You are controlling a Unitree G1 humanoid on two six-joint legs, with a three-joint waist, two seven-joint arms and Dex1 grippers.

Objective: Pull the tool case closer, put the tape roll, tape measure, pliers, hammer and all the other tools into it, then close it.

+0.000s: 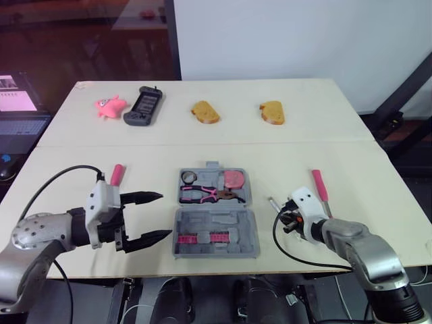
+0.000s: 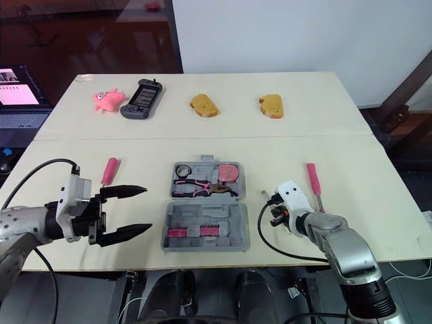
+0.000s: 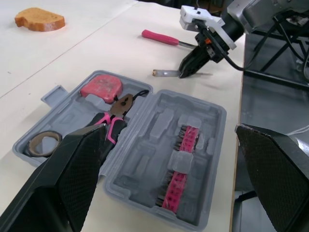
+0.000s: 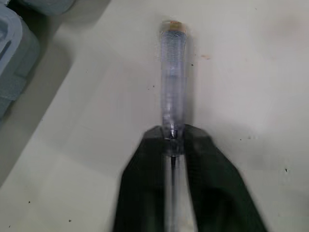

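Within the right pincer (image 4: 172, 139), clear-handled tool (image 4: 173, 72).

Left gripper (image 3: 168, 129) wide open, fingers (image 3: 79, 179) far apart, open grey tool case (image 3: 147, 140) seen between them. One half holds tape roll (image 3: 42, 144), pink-handled pliers (image 3: 113, 117) and red tape measure (image 3: 102, 87); the other half holds a pink bit strip (image 3: 181, 169). Beyond the case, right gripper (image 3: 187, 71) pinches a clear-handled driver (image 3: 164, 73) lying on the table (image 3: 87, 48). Pink-handled screwdriver (image 3: 161, 37) lies past it, bread slice (image 3: 39, 19) well apart.
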